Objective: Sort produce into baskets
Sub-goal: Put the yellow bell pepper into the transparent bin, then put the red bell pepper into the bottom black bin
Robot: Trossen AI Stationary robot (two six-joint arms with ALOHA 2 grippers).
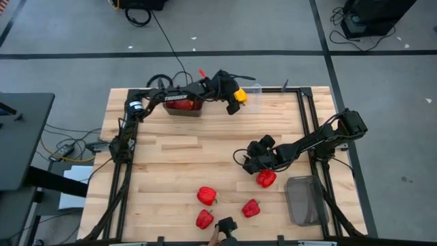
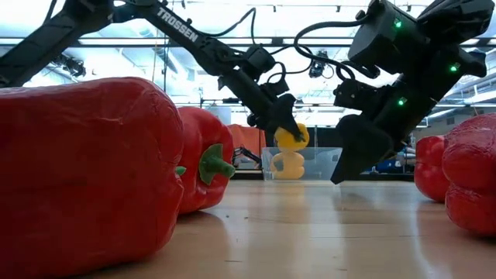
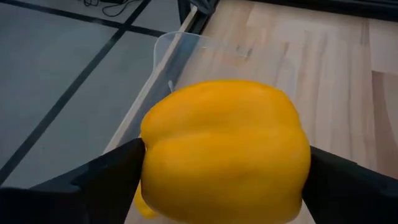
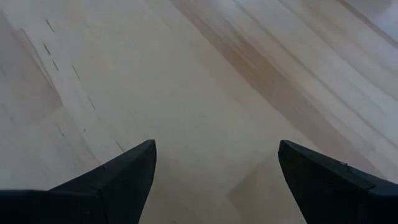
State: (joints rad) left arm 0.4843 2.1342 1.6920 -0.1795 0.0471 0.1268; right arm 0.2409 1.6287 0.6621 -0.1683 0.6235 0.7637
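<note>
My left gripper [image 1: 237,98] is opening around a yellow bell pepper [image 3: 224,152] at the table's far edge, above the clear bin [image 1: 254,97]. The bin holds another yellow pepper [image 2: 288,165]. My right gripper [image 4: 216,155] is open and empty over bare wood near the table's middle right [image 1: 251,162]. A red pepper [image 1: 266,179] lies on the table just on its near side. Three more red peppers [image 1: 207,196] [image 1: 204,219] [image 1: 250,208] lie near the front edge. My left gripper has the yellow pepper between its two fingers [image 3: 118,171], one on each of two opposite sides of its body [image 3: 152,155]. The fingers slant down from the table's left. The pepper is lifted clear, above the clear bin [image 2: 310,163].
A dark grey bin [image 1: 183,106] with red produce stands at the far edge, left of the clear bin. A grey mesh bin [image 1: 304,199] stands at the front right. Black frame rails [image 1: 311,109] run along the table's sides. Large red peppers [image 2: 85,170] crowd the low view.
</note>
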